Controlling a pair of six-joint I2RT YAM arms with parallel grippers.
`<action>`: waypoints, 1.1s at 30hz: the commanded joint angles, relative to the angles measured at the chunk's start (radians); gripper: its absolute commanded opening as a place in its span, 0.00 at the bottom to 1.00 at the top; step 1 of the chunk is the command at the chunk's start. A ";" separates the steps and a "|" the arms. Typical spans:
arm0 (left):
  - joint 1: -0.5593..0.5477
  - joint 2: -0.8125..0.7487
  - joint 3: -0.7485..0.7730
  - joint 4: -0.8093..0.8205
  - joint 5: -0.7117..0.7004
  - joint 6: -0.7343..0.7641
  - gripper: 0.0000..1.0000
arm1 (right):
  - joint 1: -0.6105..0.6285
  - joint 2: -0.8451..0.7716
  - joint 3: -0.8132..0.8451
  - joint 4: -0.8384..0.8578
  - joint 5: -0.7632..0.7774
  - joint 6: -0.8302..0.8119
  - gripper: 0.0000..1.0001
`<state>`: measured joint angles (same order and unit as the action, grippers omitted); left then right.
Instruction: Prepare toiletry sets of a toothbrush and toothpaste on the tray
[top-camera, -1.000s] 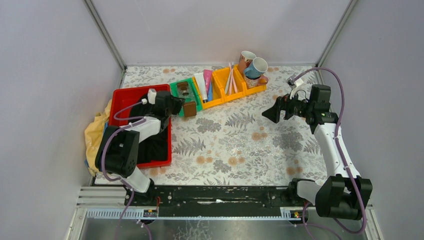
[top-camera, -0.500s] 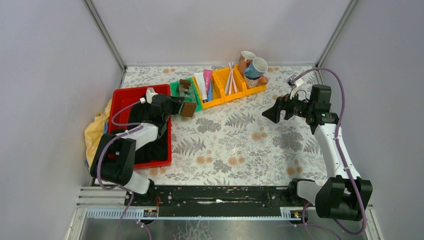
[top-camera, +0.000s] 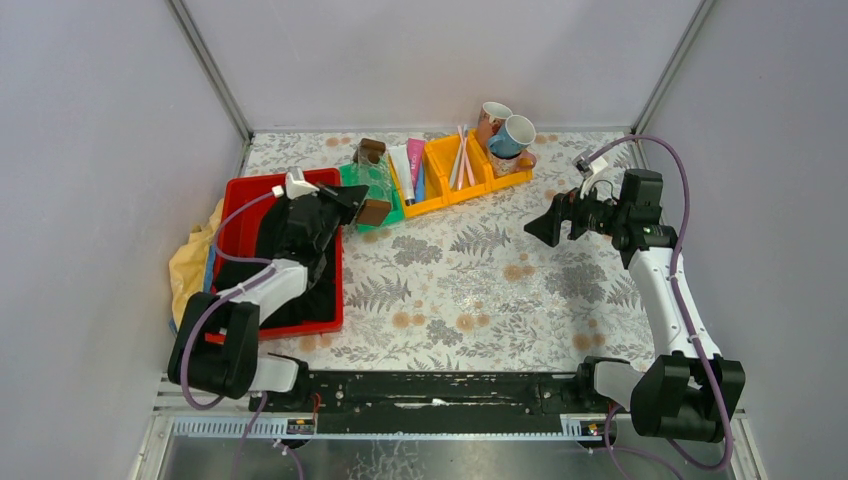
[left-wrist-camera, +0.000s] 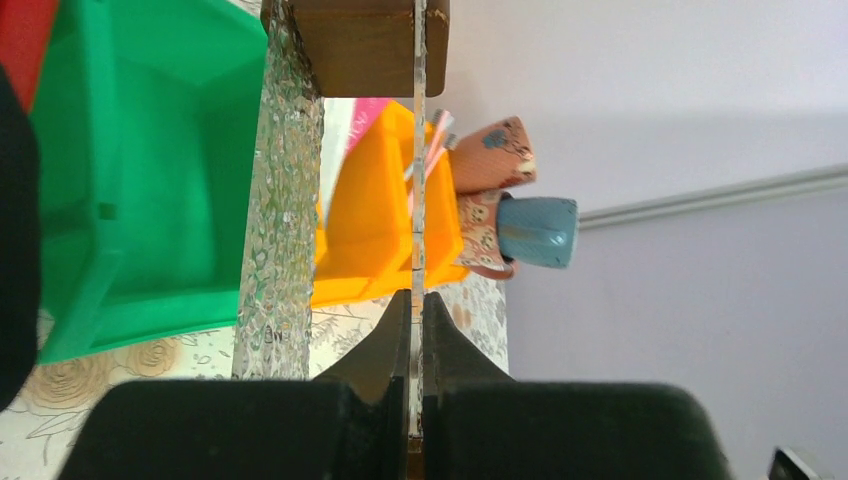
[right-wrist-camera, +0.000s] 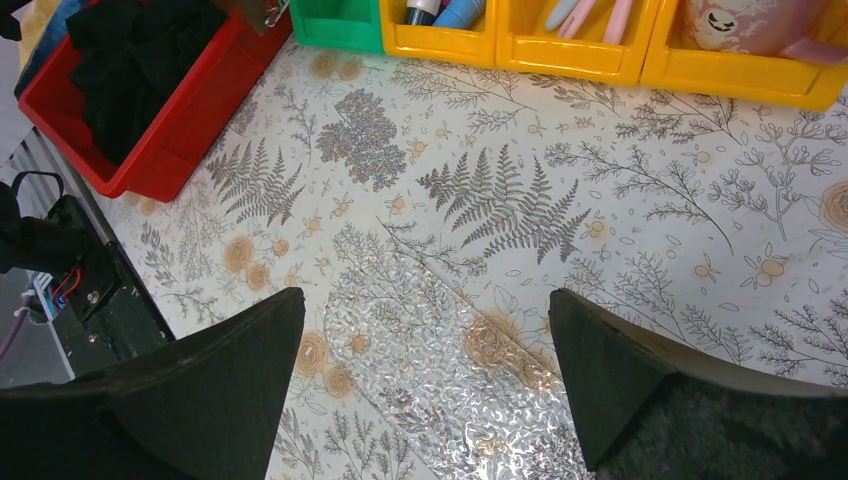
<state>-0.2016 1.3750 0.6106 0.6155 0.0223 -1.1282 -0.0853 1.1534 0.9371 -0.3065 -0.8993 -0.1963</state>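
Note:
My left gripper (top-camera: 352, 203) (left-wrist-camera: 415, 300) is shut on the thin rim of a clear textured tray (top-camera: 375, 182) (left-wrist-camera: 280, 200) with brown blocks at its ends. It holds the tray tilted over the green bin (top-camera: 396, 207) (left-wrist-camera: 150, 150). Toothpaste tubes (top-camera: 408, 165) (right-wrist-camera: 440, 10) and toothbrushes (top-camera: 460, 155) (right-wrist-camera: 590, 12) lie in the yellow bins (top-camera: 440, 200) (right-wrist-camera: 560, 50). My right gripper (top-camera: 535, 228) (right-wrist-camera: 425, 295) hangs open above the table. Under it a second clear textured tray (right-wrist-camera: 440, 370) lies flat.
A red bin (top-camera: 235, 195) (right-wrist-camera: 150, 170) holding black cloth stands at the left under my left arm, with yellow cloth (top-camera: 190, 270) beside it. Mugs (top-camera: 505, 130) (left-wrist-camera: 520, 225) are stacked at the right end of the bin row.
My left gripper has closed on the tray's rim and moved up. The tray's far brown end has risen out of the green bin. The right arm has not moved.

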 joint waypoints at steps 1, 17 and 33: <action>0.004 -0.072 -0.028 0.242 0.120 0.061 0.00 | -0.002 -0.026 0.004 0.004 -0.032 -0.022 0.99; -0.067 0.068 0.014 0.688 0.765 -0.072 0.00 | -0.001 -0.043 0.045 -0.205 -0.387 -0.279 0.99; -0.297 0.057 0.248 -0.076 0.817 0.473 0.00 | -0.002 -0.061 0.305 -0.512 -0.152 -0.421 0.99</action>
<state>-0.4526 1.4685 0.7715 0.7658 0.8635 -0.8841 -0.0860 1.1076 1.1755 -0.7624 -1.1507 -0.6247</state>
